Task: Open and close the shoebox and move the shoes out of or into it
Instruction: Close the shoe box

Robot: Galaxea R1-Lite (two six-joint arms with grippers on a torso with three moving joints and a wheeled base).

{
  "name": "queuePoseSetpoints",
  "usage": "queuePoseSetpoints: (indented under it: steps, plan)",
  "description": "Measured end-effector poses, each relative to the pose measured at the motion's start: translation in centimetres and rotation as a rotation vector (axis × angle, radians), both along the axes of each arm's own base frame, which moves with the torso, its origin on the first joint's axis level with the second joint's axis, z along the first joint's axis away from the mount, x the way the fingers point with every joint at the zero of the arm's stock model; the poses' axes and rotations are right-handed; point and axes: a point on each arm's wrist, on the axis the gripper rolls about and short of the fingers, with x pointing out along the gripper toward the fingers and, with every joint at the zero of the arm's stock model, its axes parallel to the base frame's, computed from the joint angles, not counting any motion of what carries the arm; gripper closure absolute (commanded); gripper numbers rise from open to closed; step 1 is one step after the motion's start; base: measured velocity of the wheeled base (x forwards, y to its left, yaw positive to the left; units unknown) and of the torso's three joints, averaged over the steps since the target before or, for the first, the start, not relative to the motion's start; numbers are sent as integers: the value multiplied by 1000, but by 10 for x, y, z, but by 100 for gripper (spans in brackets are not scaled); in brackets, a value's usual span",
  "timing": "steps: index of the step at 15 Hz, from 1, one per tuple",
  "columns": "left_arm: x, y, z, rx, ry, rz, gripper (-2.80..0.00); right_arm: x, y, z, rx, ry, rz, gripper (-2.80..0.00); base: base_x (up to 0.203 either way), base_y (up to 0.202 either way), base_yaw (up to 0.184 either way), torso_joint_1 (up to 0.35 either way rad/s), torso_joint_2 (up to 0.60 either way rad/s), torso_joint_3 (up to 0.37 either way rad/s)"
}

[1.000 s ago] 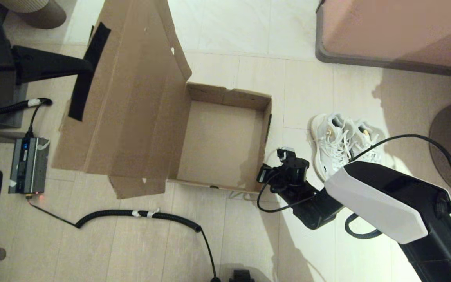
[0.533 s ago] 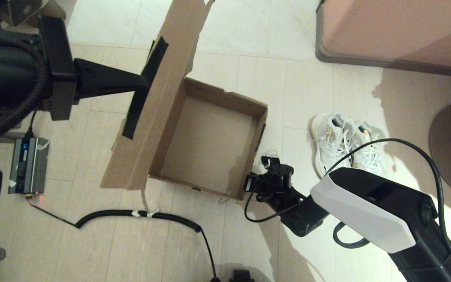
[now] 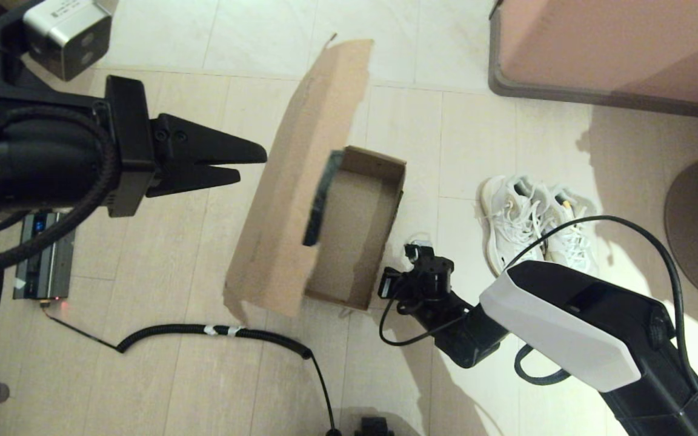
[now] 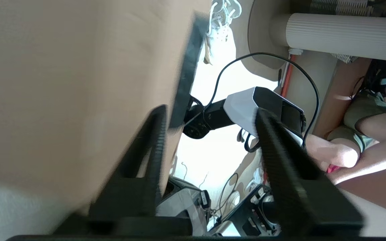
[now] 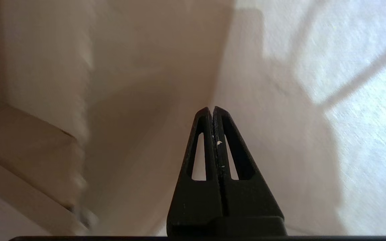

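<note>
Shoebox (image 3: 361,230) mid-frame, lid (image 3: 300,181) tilted over it, long axis up-down. Left claw (image 3: 252,165) open, empty, left of lid, nearer. Right claw (image 5: 212,110) pinched empty, lower right of box. Shoes (image 3: 531,224) right, on floor.
</note>
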Motion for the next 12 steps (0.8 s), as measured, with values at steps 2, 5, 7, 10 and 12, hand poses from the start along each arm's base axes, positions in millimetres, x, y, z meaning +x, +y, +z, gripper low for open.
queuePoseSetpoints:
  steps: [2, 5, 7, 10, 12]
  plan:
    - [3, 5, 3, -11, -27, 32, -280, -5, -18, -3, -47, 35, -31, 0, 0, 0, 0, 0, 0, 0]
    - [12, 13, -11, 4, 0, 98, -280, -16, -74, 16, -124, 80, -150, 0, 0, 0, 0, 0, 0, 0]
    - [14, 14, -26, 25, 47, 110, -280, -33, -138, 51, -204, 102, -293, 0, 0, 0, 0, 0, 0, 0]
    - [22, 14, -48, 58, 122, 125, -280, -80, -219, 109, -267, 121, -427, 0, 0, 0, 0, 0, 0, 0]
    - [38, 22, -60, 58, 151, 175, -280, -109, -249, 128, -275, 148, -471, 0, 0, 0, 0, 0, 0, 0]
